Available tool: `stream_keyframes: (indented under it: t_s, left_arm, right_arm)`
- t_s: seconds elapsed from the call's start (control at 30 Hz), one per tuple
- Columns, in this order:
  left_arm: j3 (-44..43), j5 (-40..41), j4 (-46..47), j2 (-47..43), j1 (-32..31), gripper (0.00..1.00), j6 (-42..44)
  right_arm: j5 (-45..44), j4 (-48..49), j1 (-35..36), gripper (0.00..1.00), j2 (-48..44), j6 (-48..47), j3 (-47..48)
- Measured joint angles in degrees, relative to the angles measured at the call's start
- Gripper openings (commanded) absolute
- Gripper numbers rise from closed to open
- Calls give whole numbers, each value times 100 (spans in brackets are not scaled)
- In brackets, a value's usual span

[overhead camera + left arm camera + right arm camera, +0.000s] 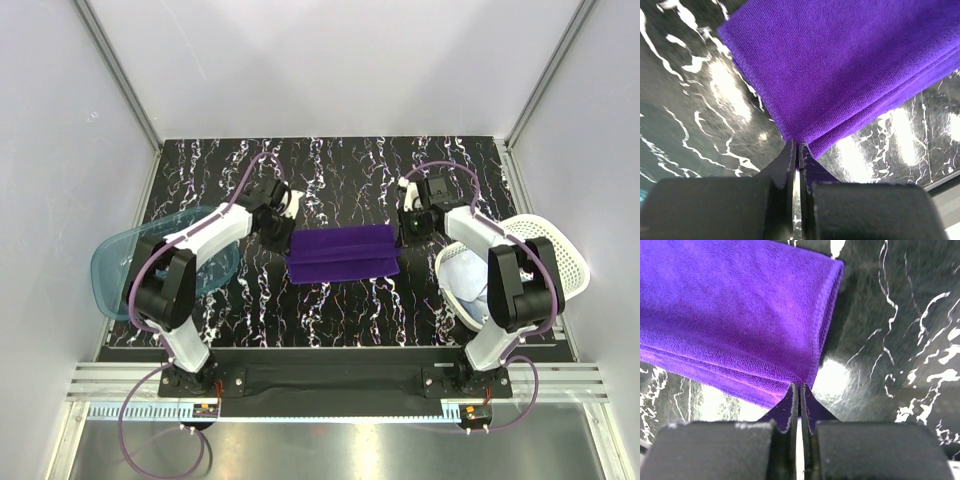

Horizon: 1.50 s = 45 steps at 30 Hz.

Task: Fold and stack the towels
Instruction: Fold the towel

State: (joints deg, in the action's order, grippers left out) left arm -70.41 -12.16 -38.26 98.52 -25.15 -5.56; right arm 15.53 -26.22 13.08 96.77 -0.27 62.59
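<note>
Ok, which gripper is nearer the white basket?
Right. The right gripper grips the purple towel at the corner toward the basket; the left gripper grips the far corner, by the teal tub.

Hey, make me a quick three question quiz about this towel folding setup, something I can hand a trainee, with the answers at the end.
1. True or false: the left gripper and the right gripper are each shut on a corner of the purple towel.
2. What lies in the white basket? A) pale cloth B) a purple towel C) a bottle
3. Fill in: the teal tub sits on the robot's ____ side.

Key: 1 true; 2 A; 3 left.
</note>
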Motion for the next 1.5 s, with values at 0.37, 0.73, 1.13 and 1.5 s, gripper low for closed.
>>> stream_keyframes:
  t_s: [0.37, 0.73, 1.13, 1.5]
  left_arm:
    - [-87, 345, -763, -76, -264, 45, -291]
    - [109, 103, -46, -330, -289, 43, -1106]
    - [859, 678, 9, 13, -328, 41, -1753]
    - [527, 988, -164, -715, -328, 55, -2225]
  right_arm:
    - [-251, -774, 44, 33, -214, 420, -31]
    - [-262, -748, 83, 31, -216, 1397, 291]
    - [-566, -413, 428, 30, -232, 1917, -787]
    - [-1005, -769, 444, 35, -909, 2208, -350]
